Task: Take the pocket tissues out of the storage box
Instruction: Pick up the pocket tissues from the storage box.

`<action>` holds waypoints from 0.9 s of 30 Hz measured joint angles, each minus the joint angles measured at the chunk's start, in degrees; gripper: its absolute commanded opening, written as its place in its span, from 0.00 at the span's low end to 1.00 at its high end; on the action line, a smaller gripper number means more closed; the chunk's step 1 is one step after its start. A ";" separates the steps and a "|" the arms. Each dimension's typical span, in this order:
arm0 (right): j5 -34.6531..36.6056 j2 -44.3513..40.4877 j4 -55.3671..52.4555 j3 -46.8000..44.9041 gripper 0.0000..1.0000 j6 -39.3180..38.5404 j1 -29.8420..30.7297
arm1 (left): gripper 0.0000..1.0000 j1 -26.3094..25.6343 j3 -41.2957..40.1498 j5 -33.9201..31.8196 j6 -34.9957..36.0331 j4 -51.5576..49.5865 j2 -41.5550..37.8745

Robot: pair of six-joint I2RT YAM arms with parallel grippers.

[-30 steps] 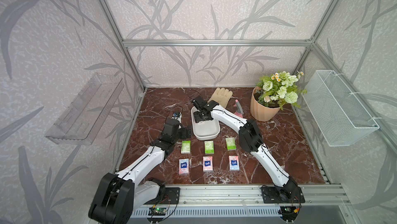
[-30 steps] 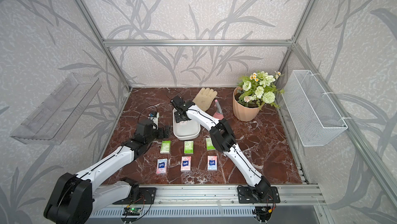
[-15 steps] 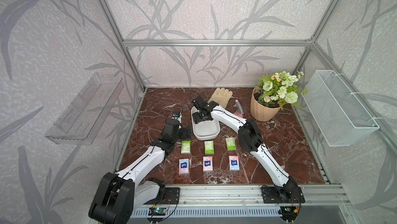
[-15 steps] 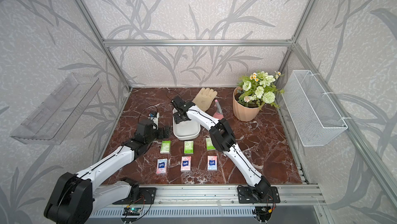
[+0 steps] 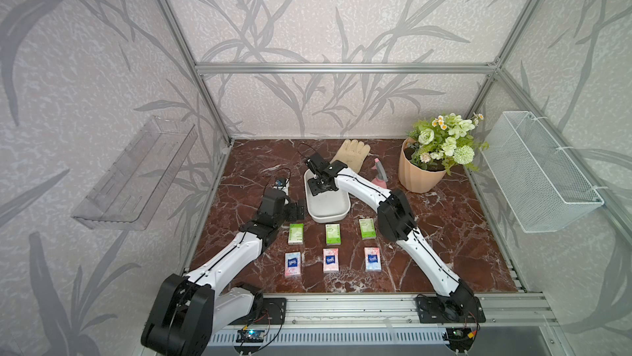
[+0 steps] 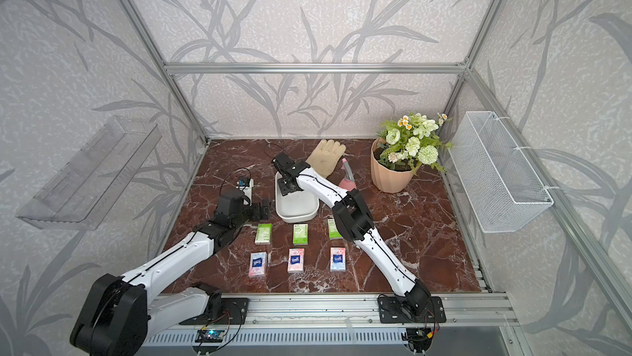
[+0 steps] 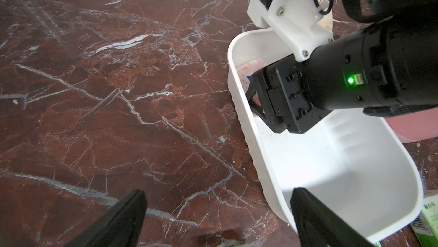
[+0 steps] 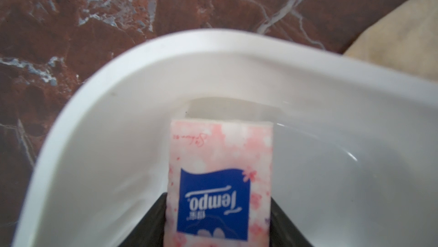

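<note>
right wrist view, entry one: pink pack [image 8: 220, 162] of pocket tissues, dark blue logo, inside the storage box [image 8: 113, 77] at its far rounded end and clear of the wall. the right gripper [image 8: 218, 200] reaches down into the box, its black fingers [image 8: 158, 212] set against both long edges of the pack, still closing on it; whether the pack rests on the box floor or hangs a little raised cannot be told. handling, as a judgement: light, soft-filled and film-wrapped, so likely slick and easy to dent. a moderate squeeze across the narrow width suits it, and a straight lift should clear the shallow wall. top views, already out on the marble table [image 5: 444, 234]: three green-and-white packs [image 5: 332, 234] in a row just in front of the box, three pink-and-blue packs [image 5: 330, 260] in a row nearer the rail — six in all. no other pack shows in the box. left gripper [image 7: 213, 219]: just beside the box's near end, jaws wide apart, holding nothing. surroundings: glove [image 5: 352, 156] and pink spray bottle [image 5: 379, 174] close behind the box, flower pot [image 5: 420, 173] further right, wire basket [image 5: 537, 173] and clear shelf [image 5: 136, 173] on the side walls. in the way: the left gripper by the near rim and the laid-out rows below
</note>
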 measured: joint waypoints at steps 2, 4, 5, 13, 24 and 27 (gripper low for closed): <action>0.15 -0.02 -0.17 0.00 0.54 -0.13 0.02 | 1.00 0.00 0.00 0.00 0.00 0.00 0.00; 0.28 -0.13 -0.37 0.00 0.53 -0.13 0.02 | 1.00 0.00 0.00 0.00 0.00 0.00 0.00; 0.28 -0.31 -0.59 -0.02 0.53 -0.09 0.02 | 1.00 0.00 0.00 0.00 0.00 0.00 0.00; 0.44 -8.22 -0.42 -9.03 0.53 0.98 0.37 | 1.00 0.00 0.00 0.22 0.02 0.09 0.00; 3.13 -36.94 6.86 -38.75 0.52 5.79 2.91 | 1.00 0.00 0.00 0.96 0.13 1.07 -0.09; 4.48 -44.19 7.13 -46.05 0.52 7.74 4.33 | 1.00 0.00 0.00 1.16 0.22 1.38 -0.09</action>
